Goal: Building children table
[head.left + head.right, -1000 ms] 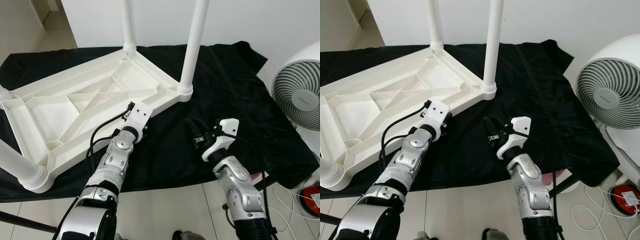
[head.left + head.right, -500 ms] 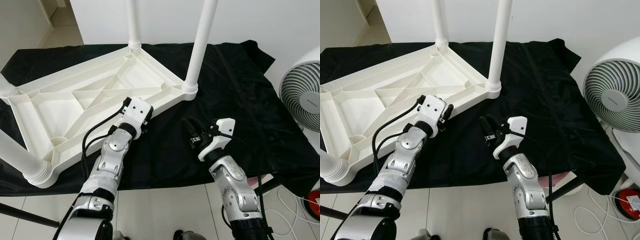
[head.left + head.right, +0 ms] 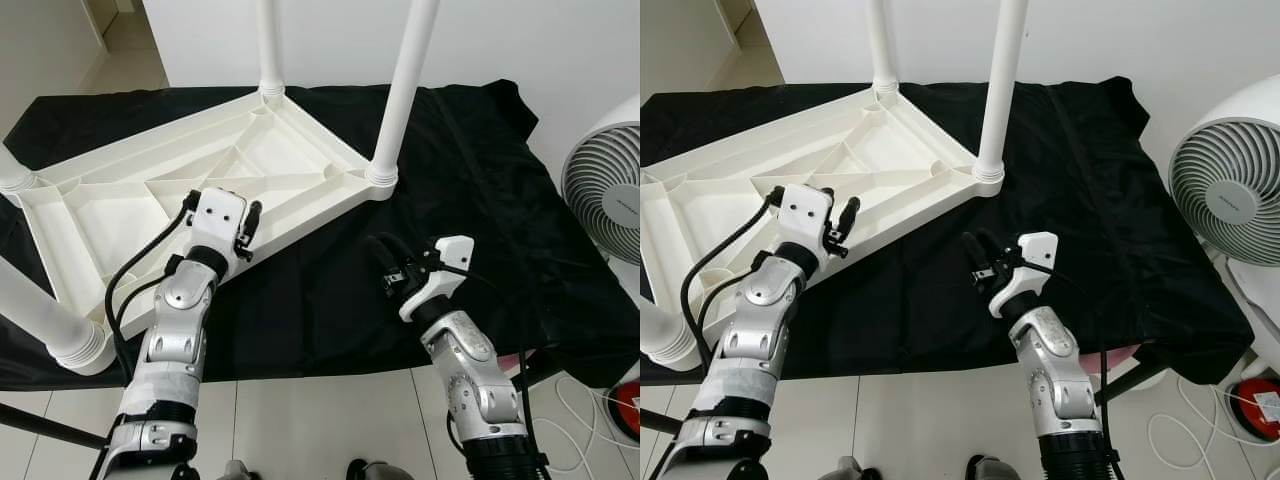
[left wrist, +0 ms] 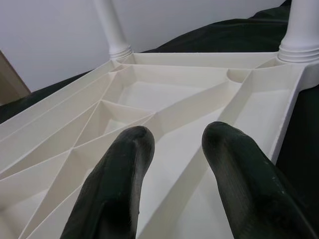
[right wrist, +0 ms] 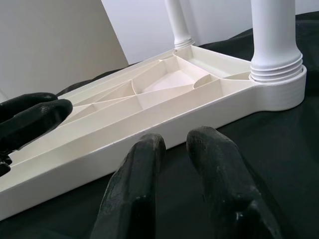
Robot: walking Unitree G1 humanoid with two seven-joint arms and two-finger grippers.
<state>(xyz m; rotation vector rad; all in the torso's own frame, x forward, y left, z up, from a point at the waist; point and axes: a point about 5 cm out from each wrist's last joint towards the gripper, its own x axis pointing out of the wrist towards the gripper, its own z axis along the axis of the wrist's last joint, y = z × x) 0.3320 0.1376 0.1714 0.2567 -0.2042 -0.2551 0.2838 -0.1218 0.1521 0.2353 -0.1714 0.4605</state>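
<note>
On the black cloth (image 3: pixel 470 170) in front of you lies the white children's table (image 3: pixel 190 190), turned upside down with its ribbed underside facing up. Four white legs (image 3: pixel 400 95) stand in its corner sockets: two rise at the far side, and two more show at the robot's left.

Your left hand (image 3: pixel 220 196) hovers over the table's near long rim, pointing across the ribs toward the far corner. In the left wrist view its two black fingers (image 4: pixel 117 189) are apart, with the ribbed underside visible between them, and they grip nothing.

Your right hand (image 3: pixel 382 256) sits low over the cloth, just off the table's near edge and short of the corner that carries the nearer far-side leg. In the right wrist view its fingers (image 5: pixel 137 191) stand a little apart with a narrow gap, holding nothing, and the left hand's black fingers show at that picture's edge.

You have a white fan (image 3: pixel 602 205) standing to the robot's right, beyond the cloth, on a raised white stand.
</note>
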